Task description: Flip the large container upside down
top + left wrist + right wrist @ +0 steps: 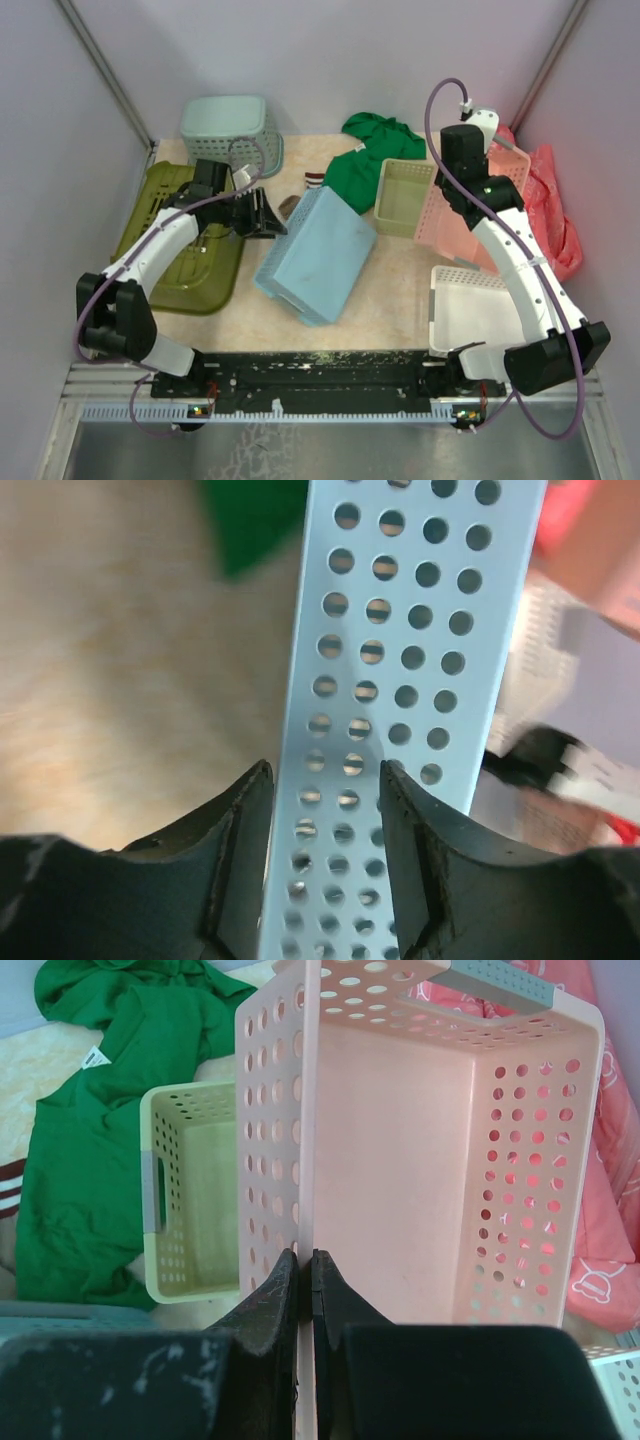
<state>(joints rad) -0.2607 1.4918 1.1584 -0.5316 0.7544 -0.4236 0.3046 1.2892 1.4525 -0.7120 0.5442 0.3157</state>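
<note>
Large container: light blue perforated basket. Another basket: olive-green, slotted plastic, oblong with rounded corners. It lies flat at the left of the surface, partly under the left arm. Only the top view shows it, and which way up it lies cannot be told from there.

Left end effector: jaws about half parted, with the perforated wall of the light blue basket between the fingers. Whether the pads touch the wall cannot be told. From above, this basket sits tilted at mid-surface, smooth base panel showing, just right of the olive one.

Right end effector: pinched closed on the thin, round-holed side wall of the pink basket, seen edge-on. The top view does not show this grip.

The right wrist view shows the pink basket's smooth inside and grey handle. A pale yellow basket sits just beside it, and a crumpled green garment lies near.

Top view only: teal grid-holed basket at the far left, white perforated basket at the near right.
</note>
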